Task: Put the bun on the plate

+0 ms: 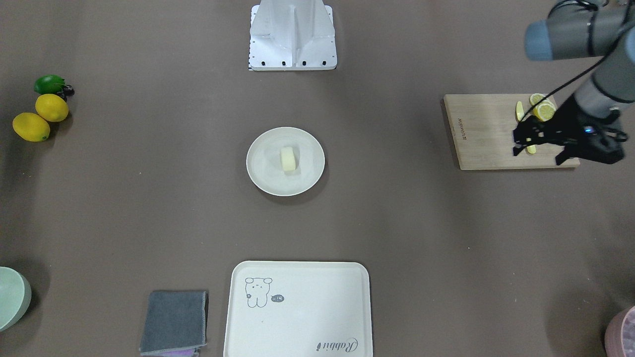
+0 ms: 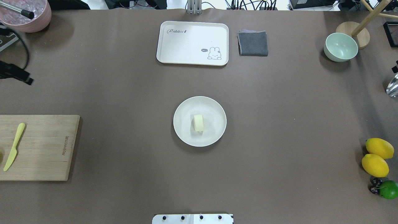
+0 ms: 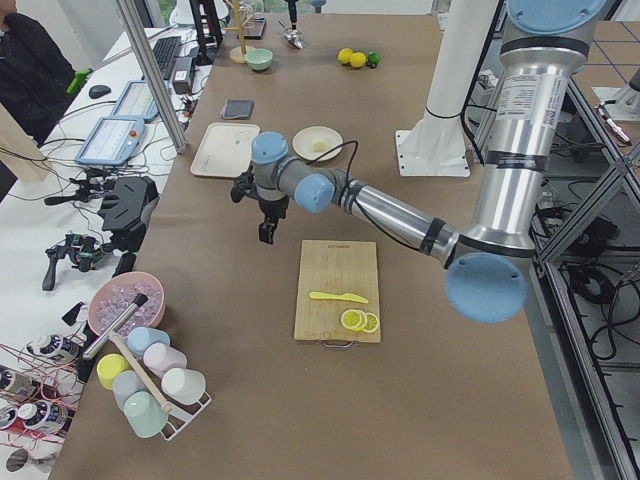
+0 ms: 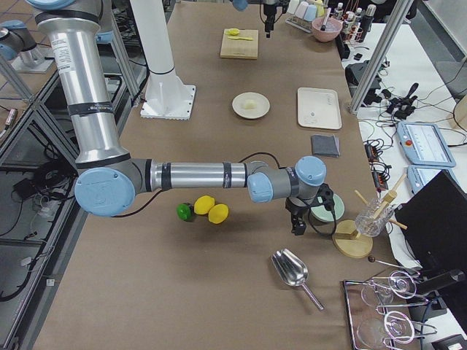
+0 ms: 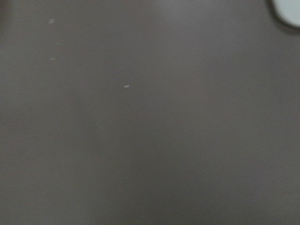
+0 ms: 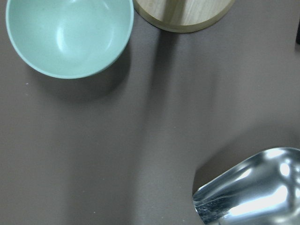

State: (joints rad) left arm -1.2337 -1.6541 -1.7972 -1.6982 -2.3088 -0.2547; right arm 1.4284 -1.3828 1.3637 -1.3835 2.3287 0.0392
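The bun (image 1: pixel 288 159) (image 2: pixel 198 122), a small pale cream cylinder, lies on its side in the middle of the round cream plate (image 1: pixel 263 178) (image 2: pixel 214 109) at the table's centre. Nothing is touching it. My left gripper (image 1: pixel 517 142) (image 3: pixel 266 236) hangs far from the plate, above the table on my left near the wooden cutting board (image 1: pixel 486 134), with its fingers apart and nothing between them. My right gripper (image 4: pixel 297 227) hovers at the far right end beside the pale green bowl (image 4: pixel 325 209); it is open.
On the board lie a yellow knife (image 2: pixel 14 146) and lemon slices (image 1: pixel 543 109). A cream tray (image 2: pixel 192 43) and a grey cloth (image 2: pixel 253 43) sit across the table. Two lemons (image 2: pixel 376 157), a lime (image 2: pixel 388 189), a metal scoop (image 6: pixel 253 187) and a pink bowl (image 2: pixel 28 15) line the ends.
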